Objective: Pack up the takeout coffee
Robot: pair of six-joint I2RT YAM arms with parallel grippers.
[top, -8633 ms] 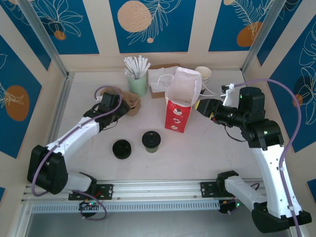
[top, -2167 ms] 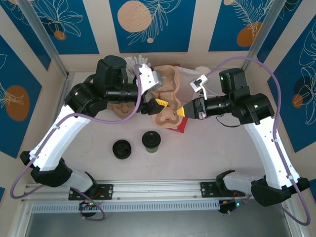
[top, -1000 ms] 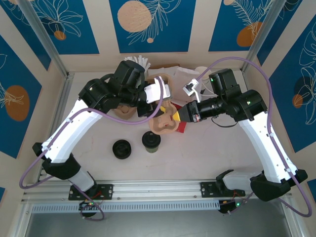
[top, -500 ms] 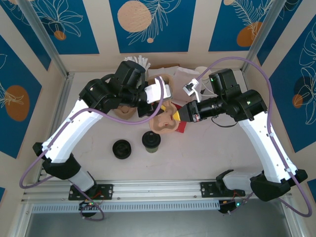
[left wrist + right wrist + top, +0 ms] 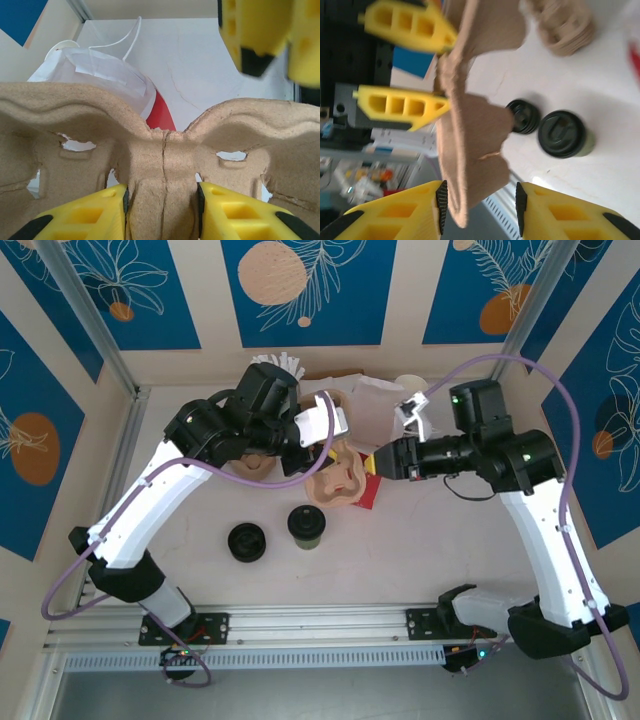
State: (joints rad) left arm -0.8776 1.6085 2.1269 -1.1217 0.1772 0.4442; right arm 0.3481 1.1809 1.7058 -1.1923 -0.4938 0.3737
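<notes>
With the carrier [image 5: 338, 480] held up over the bench [image 5: 450, 540] in front of the bag [image 5: 378, 405], the left hand [image 5: 162, 210] is clamped on its centre rib. The right hand [image 5: 479, 205] has its jaws apart, with one carrier edge loose between them.

Risks:
- Bag: tall, light, and just behind the carrier. A swing from either arm could tip it.
- Carrier: held by a single pinch, and a crack or seam runs down that rib. It could tear or pivot on the way down. If the loose edge snags the right hand, the carrier twists in the grip.
- Cup [image 5: 307, 525]: sits under the carrier, so a low pass could knock it over.

Containers:
- Bag: can't see inside.
- Carrier: wells empty.
- Cup: lidded and upright on the bench, just beside the disc [image 5: 247, 541]. Neither hand is on it, and it isn't packed yet.
</notes>
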